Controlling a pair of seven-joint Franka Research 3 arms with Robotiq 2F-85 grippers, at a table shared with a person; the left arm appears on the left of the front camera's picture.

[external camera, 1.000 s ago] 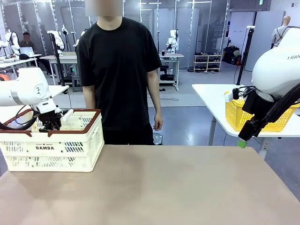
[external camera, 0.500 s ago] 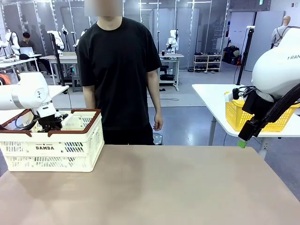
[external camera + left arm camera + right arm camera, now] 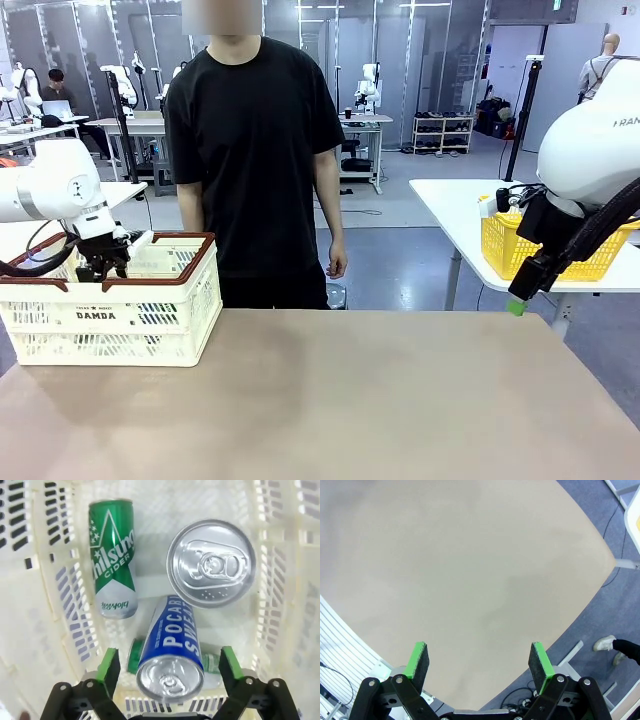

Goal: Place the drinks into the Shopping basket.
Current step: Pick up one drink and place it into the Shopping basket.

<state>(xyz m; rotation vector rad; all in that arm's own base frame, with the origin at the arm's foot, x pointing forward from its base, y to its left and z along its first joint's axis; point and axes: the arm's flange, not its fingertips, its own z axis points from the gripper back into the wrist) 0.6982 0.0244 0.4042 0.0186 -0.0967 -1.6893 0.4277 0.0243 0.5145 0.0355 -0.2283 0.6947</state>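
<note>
Inside the cream-white slotted plastic Shopping basket: green cider can, upright silver-topped can, blue-and-white drink can, newly released. Left claw had opened wide, empty, just above. Right claw open, idle, over the table.

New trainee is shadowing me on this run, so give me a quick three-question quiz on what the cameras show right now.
1. True or false: the left gripper has its jaws open above the Shopping basket.
2. Which can stands upright in the basket? A) green cider can B) silver-topped can C) blue Pocari Sweat can
3. Fill in: the right gripper looks down at the bare ____.

Key: 1 true; 2 B; 3 table.
</note>
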